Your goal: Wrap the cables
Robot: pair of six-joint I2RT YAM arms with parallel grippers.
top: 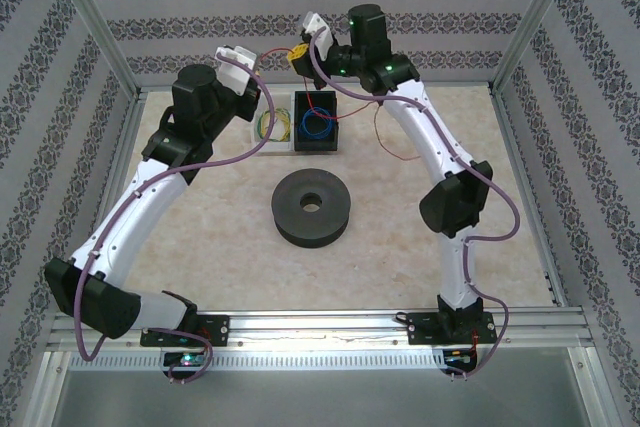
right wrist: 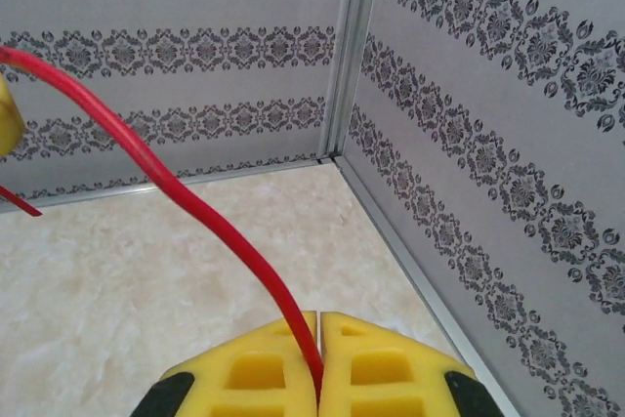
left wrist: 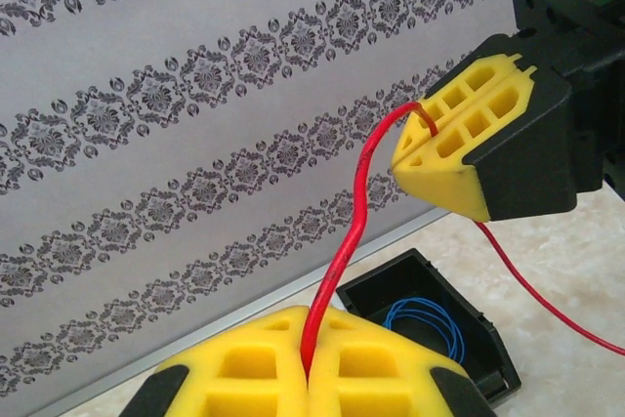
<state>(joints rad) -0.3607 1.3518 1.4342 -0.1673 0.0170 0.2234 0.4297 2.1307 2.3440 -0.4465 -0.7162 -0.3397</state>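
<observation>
The cable is one thin red wire (left wrist: 350, 231). It rises from between the yellow pads of my left gripper (left wrist: 311, 363), which is shut on it, and arcs up to my right gripper (left wrist: 422, 142), also shut on it. In the right wrist view the red wire (right wrist: 195, 207) enters the closed pads of the right gripper (right wrist: 318, 339). Seen from above, both grippers hang high at the back, the left gripper (top: 258, 59) just left of the right gripper (top: 297, 55), with a short red span between them. The rest of the wire (top: 385, 137) trails down onto the table.
A black box (top: 316, 122) holding a blue wire coil (left wrist: 430, 324) stands below the grippers. A white box (top: 272, 127) with a yellow-green coil sits beside it. A black round spool (top: 312, 207) lies mid-table. Patterned walls close in the back and sides.
</observation>
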